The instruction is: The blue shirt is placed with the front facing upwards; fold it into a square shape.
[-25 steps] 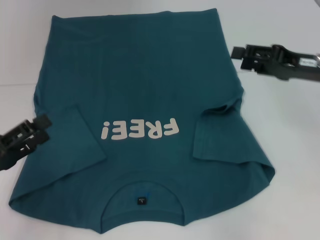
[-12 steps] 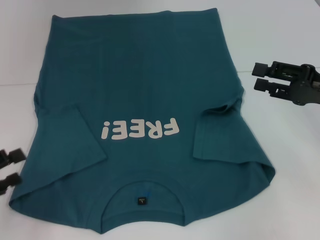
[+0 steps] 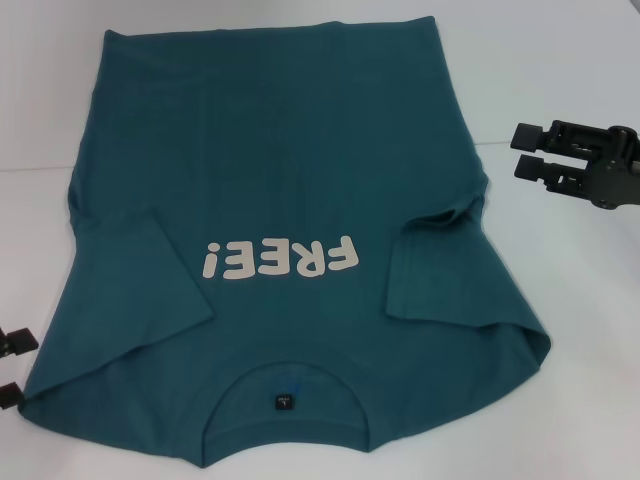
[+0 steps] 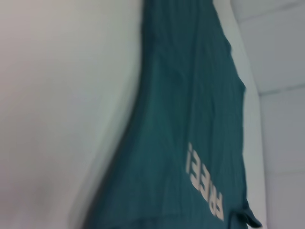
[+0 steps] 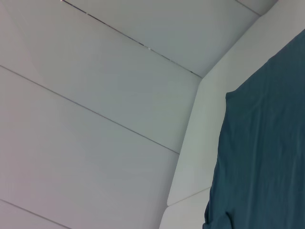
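Head view: blue shirt [image 3: 280, 200] lies flat on the white table [image 3: 560, 380], front up, white "FREE!" print [image 3: 278, 260] upside down from this side. Collar with small black neck label [image 3: 284, 402] sits at the near edge, hem at the far edge. Both sleeves are folded inward onto the body; the right sleeve [image 3: 435, 270] is creased and bunched near the armpit, the left sleeve [image 3: 150, 280] lies flatter. Left gripper [image 3: 10, 366] is at the near left frame edge, just beside the shirt's near left corner, not holding anything; two black fingertips show with a clear gap between them, jaws apart. Right gripper [image 3: 530, 152] hovers over bare table to the right of the shirt, apart from the cloth, fingers spread with a visible gap, empty.

Left wrist view: the shirt [image 4: 190, 119] runs lengthwise across white table [image 4: 57, 119], "FREE!" print [image 4: 205, 186] visible, one folded sleeve edge at the corner. Own fingers not in shot.

Right wrist view: shirt edge and hem corner [image 5: 262, 152] on the table, white panelled wall [image 5: 95, 119] behind. Own fingers not in shot.
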`<state>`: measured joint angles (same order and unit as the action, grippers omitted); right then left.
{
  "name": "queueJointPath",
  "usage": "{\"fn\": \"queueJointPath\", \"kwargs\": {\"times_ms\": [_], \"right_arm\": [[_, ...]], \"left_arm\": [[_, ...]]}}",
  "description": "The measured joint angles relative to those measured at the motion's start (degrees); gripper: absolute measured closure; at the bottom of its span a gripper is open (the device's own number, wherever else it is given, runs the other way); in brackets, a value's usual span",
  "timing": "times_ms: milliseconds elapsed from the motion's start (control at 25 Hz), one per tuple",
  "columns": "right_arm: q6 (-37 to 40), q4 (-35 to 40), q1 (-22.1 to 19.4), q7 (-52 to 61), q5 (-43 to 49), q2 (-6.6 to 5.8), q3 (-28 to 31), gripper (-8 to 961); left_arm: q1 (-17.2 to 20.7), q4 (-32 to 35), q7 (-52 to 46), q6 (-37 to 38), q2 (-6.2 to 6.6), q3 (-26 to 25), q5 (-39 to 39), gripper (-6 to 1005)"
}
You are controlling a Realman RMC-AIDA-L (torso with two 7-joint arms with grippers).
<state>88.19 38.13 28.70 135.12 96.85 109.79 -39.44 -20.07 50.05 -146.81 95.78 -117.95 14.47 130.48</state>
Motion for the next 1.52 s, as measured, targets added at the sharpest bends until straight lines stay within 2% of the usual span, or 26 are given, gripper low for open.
{"fn": "queueJointPath", "kwargs": {"times_ms": [160, 520, 1520], "right_arm": [[-0.1, -0.1, 0.0, 0.0, 0.0, -0.02, 0.0, 284], [-0.4, -0.1, 0.0, 0.1, -0.1, -0.02, 0.1, 284], [-0.9, -0.2, -0.1, 0.0, -0.1, -0.02, 0.2, 282]], "left_arm": [[0.5, -2.4, -0.5, -4.7, -0.54, 0.0, 0.0, 125], [0.8, -4.8, -0.4, -9.4, -0.61, 0.4, 0.1, 124], [0.5, -7.2, 1.3, -15.7, -0.70, 0.7, 0.2, 125]]}}
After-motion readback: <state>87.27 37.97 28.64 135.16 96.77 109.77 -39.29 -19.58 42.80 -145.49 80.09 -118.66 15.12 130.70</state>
